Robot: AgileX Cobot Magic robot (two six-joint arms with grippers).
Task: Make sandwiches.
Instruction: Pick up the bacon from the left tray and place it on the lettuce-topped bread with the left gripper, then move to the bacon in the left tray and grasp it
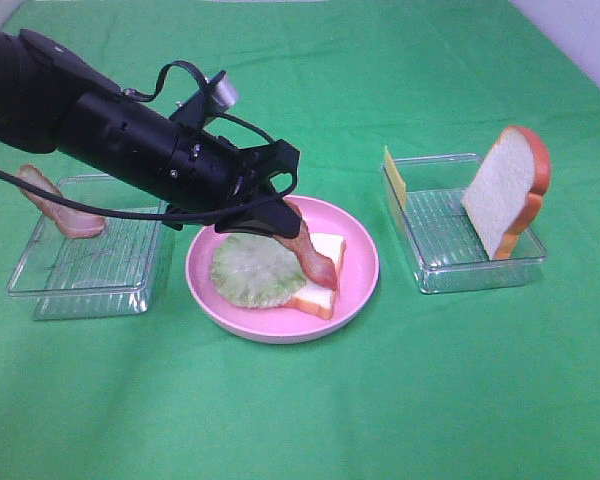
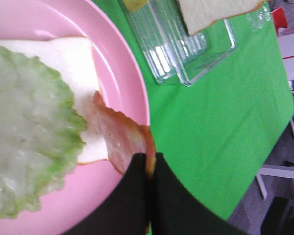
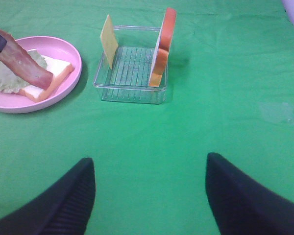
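Pinching the bacon strip (image 1: 313, 255) tight in the left gripper (image 1: 283, 220), slanting it down from the tips onto bread (image 1: 330, 247) beside lettuce (image 1: 255, 272) on the pink plate (image 1: 360, 285); holding the right gripper (image 3: 149, 169) spread wide, well apart.

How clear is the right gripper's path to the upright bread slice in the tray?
Probably yes: the right gripper is open, and only bare green cloth lies between it and the bread slice propped in the clear tray.
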